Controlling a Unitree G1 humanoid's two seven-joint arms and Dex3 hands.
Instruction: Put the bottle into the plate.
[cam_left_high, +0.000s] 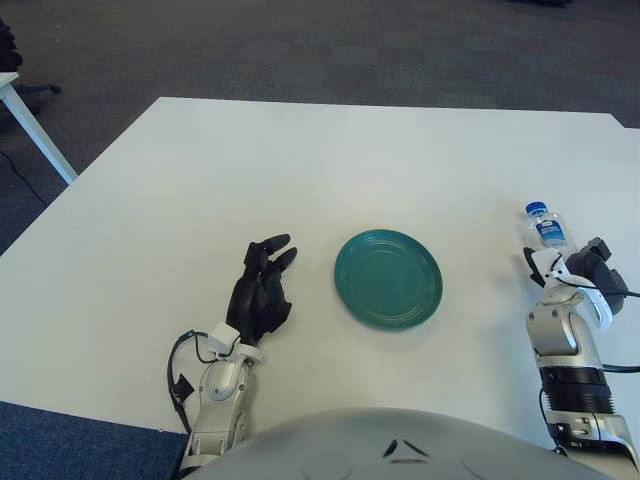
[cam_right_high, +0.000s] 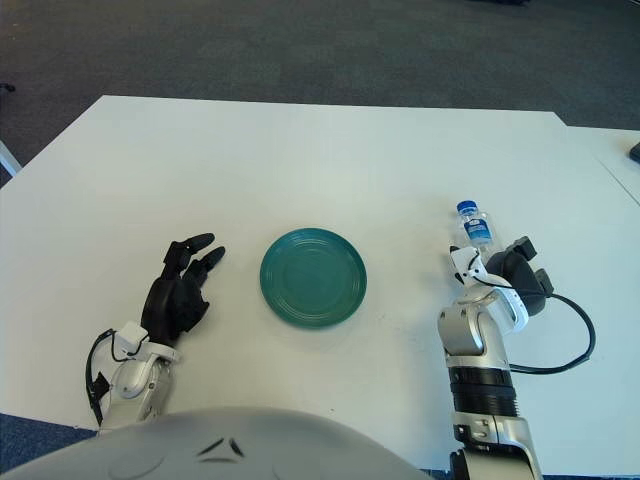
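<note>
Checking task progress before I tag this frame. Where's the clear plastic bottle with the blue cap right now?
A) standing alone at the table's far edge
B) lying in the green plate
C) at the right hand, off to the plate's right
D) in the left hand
C: the clear plastic bottle with the blue cap lies on its side at the right hand, well to the right of the round green plate, which holds nothing.

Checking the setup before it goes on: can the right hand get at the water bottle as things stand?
Probably yes. The right hand is already right at the water bottle, on the green plate's right, with nothing between them; whether its fingers have closed on the bottle isn't visible.
</note>
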